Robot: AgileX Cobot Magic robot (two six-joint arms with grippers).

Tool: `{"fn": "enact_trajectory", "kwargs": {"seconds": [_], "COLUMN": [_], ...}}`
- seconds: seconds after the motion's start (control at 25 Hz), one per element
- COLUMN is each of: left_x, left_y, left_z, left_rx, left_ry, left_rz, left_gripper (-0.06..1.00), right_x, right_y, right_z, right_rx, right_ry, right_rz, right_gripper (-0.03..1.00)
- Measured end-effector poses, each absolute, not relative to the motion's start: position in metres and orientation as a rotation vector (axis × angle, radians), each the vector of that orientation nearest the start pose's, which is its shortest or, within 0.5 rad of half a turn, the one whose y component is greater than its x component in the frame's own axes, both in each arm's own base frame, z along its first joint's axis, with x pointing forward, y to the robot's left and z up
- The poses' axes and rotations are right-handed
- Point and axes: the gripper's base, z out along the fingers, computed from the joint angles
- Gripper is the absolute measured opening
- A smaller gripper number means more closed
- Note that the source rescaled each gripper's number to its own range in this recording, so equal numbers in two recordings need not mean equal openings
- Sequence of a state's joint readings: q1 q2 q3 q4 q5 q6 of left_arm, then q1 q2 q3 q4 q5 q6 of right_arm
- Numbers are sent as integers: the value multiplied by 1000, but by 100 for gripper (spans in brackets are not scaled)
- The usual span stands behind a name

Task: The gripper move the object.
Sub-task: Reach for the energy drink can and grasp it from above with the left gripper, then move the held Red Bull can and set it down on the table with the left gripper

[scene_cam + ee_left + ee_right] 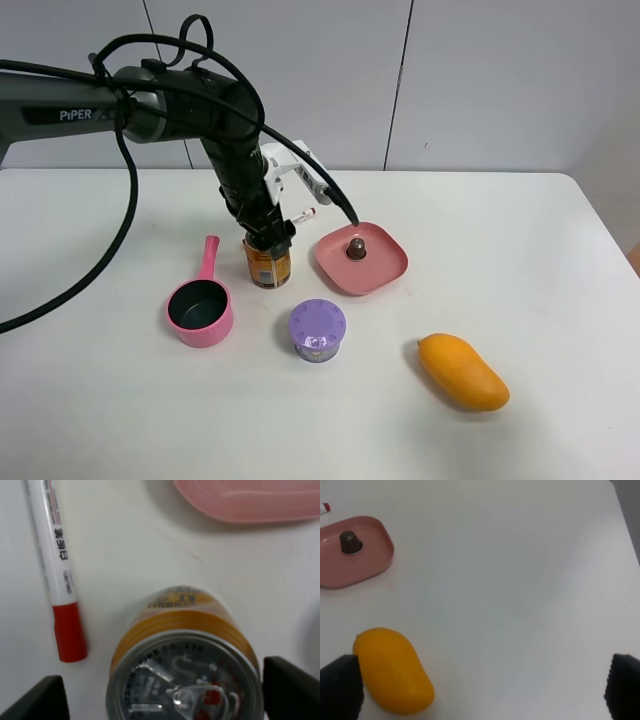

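At the left-centre of the white table (560, 300), the left gripper (268, 236) is hanging over the orange-gold can (267, 266), jaws apart and straddling its silver top.

The can is standing upright between the pink pot (200, 312) and the pink plate (385, 270), with a red-capped marker (57, 575) lying just beside it. One jaw is sitting close to its wall and the other is showing a gap, so nothing is being squeezed yet. With its pull tab seemingly in place, the can is probably handling as full: stiff, smooth, thin-walled, best taken lightly across the upper wall below the rim. The arm is hiding the can's top in the high view, the wrist view is cutting off its lower body, and the label is blurring. The right gripper (480, 690) is holding wide open near the mango (392, 672).
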State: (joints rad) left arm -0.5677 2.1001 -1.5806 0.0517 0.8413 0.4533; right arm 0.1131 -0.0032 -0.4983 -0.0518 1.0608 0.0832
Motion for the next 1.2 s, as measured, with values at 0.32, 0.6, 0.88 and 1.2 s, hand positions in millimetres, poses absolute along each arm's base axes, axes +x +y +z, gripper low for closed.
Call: {"fn": "enact_trajectory", "kwargs": {"seconds": [0.32, 0.6, 0.88, 1.2], "left_x": [373, 375, 377, 374], "left_y": [-236, -238, -239, -235], "left_z": [165, 140, 139, 147], "left_rx": [1414, 1434, 1418, 1521], "left_ry": [2491, 2540, 2520, 2575], "left_rz": [5, -2, -8, 110], "left_gripper": [73, 73, 0, 1], "right_x": [-5, -5, -5, -5], "right_y": [-5, -5, -5, -5], "right_z": [277, 277, 277, 277], "right_rx": [-28, -28, -28, -28], "right_ry": [2042, 2042, 2042, 2042], "right_rz": [61, 61, 61, 61], "right_gripper": [100, 100, 100, 100]}}
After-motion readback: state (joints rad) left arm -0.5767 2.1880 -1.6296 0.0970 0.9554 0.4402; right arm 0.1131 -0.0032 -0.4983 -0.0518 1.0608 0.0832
